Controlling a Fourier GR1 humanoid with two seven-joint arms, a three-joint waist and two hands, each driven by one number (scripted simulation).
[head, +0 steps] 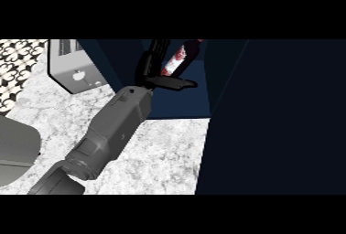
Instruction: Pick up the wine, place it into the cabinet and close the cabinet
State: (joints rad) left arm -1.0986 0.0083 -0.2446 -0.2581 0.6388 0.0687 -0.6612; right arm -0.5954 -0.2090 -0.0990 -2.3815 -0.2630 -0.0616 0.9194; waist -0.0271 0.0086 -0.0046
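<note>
The wine bottle [180, 55], showing red and white, is up inside the dark blue cabinet [182, 103] at the top centre. My left hand [150, 68] is open beside it, with the fingers running up its left side and the thumb [177, 83] hooked under it to the right. The grey forearm [118, 123] slants in from the lower left, across the counter. The cabinet door [283, 114] stands open and fills the right side of the view. Part of the bottle is hidden by the hand. My right hand does not show.
A grey box-shaped appliance [74, 68] stands on the marble counter [162, 151] just left of the cabinet. A large rounded grey object [13, 151] sits at the left edge. Patterned wall tiles [17, 68] show at the upper left.
</note>
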